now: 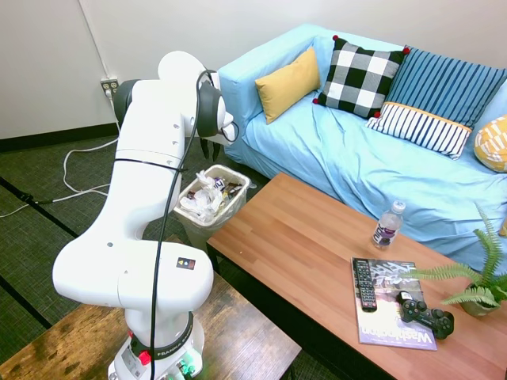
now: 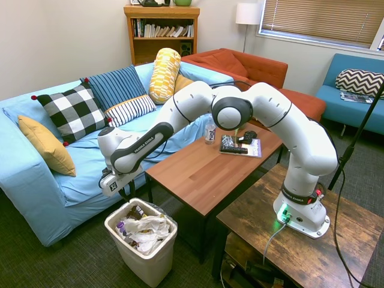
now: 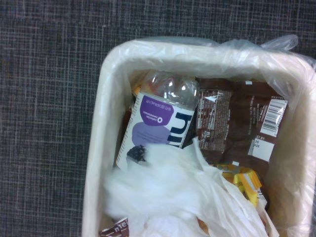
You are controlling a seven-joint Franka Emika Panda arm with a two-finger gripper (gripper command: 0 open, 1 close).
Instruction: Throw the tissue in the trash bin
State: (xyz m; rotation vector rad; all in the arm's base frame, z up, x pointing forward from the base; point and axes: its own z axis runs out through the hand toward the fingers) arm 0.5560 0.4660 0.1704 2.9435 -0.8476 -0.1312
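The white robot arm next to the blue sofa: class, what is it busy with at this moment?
The arm reaches down past the end of the wooden coffee table and holds its gripper just above the open trash bin. The bin already holds crumpled white paper, brown wrappers and a plastic bottle. Whether the tissue is among that paper cannot be told from these views, but it is not in the gripper.
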